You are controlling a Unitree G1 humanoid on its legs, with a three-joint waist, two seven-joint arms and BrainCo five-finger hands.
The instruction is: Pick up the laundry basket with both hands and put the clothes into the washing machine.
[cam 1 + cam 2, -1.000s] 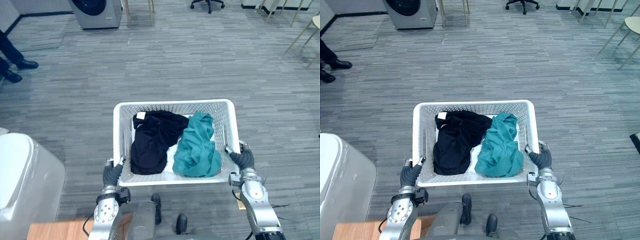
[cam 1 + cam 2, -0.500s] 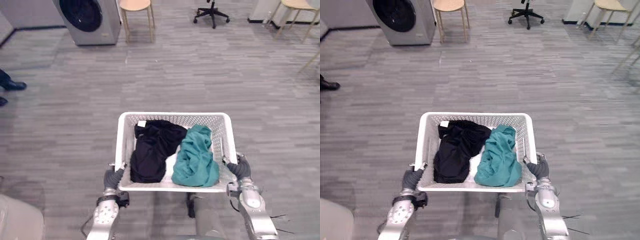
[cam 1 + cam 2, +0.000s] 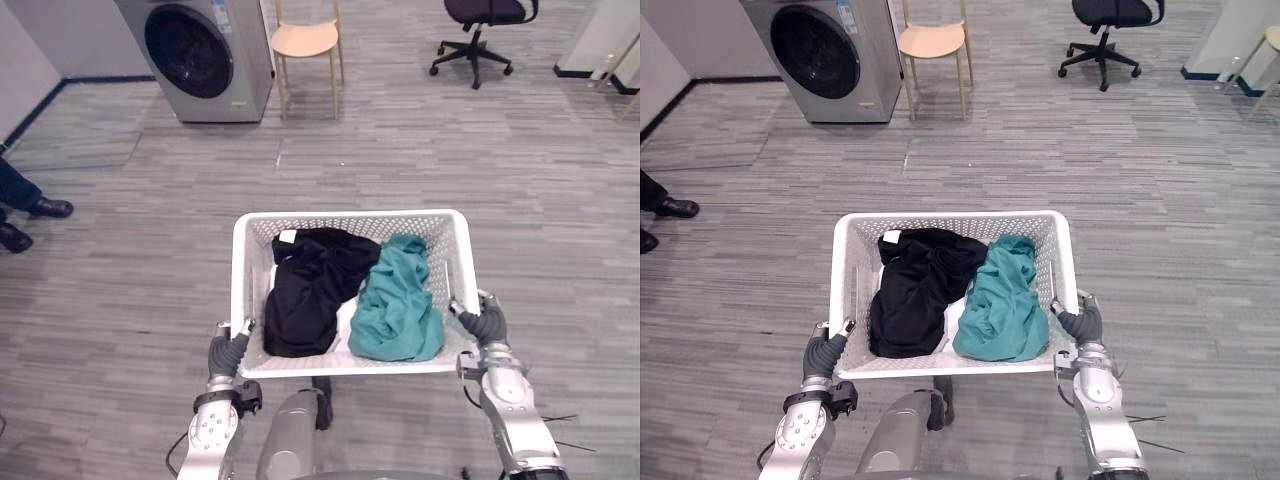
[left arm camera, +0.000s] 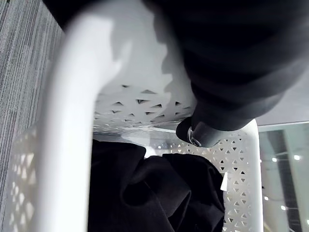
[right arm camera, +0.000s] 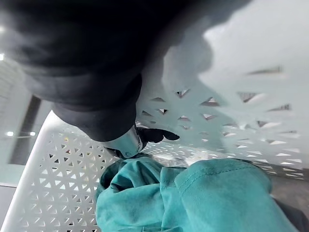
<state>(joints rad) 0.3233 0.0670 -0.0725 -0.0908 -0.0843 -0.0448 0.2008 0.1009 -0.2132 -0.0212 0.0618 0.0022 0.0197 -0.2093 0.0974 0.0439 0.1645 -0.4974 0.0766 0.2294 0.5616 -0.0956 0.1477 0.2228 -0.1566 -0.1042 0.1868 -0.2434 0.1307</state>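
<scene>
A white perforated laundry basket [image 3: 345, 217] is held above the floor in front of me. Inside lie a black garment [image 3: 310, 285] on the left and a teal garment [image 3: 400, 310] on the right. My left hand [image 3: 228, 352] grips the basket's left rim near the front corner, its thumb [image 4: 198, 133] hooked over the wall above the black garment [image 4: 154, 193]. My right hand [image 3: 483, 325] grips the right rim, its thumb [image 5: 128, 142] reaching in beside the teal garment [image 5: 193, 198]. The grey washing machine [image 3: 205, 55], with its dark round door, stands far ahead to the left.
A wooden chair [image 3: 307, 45] stands just right of the washing machine. A black office chair [image 3: 480, 20] is farther right. A person's dark shoes [image 3: 30, 215] show at the left edge. Open grey plank floor lies between me and the machine.
The view has shifted: the washing machine and wooden chair have come further into the picture, and the pale bin at the lower left has left it. Both hands keep their hold on the basket.
</scene>
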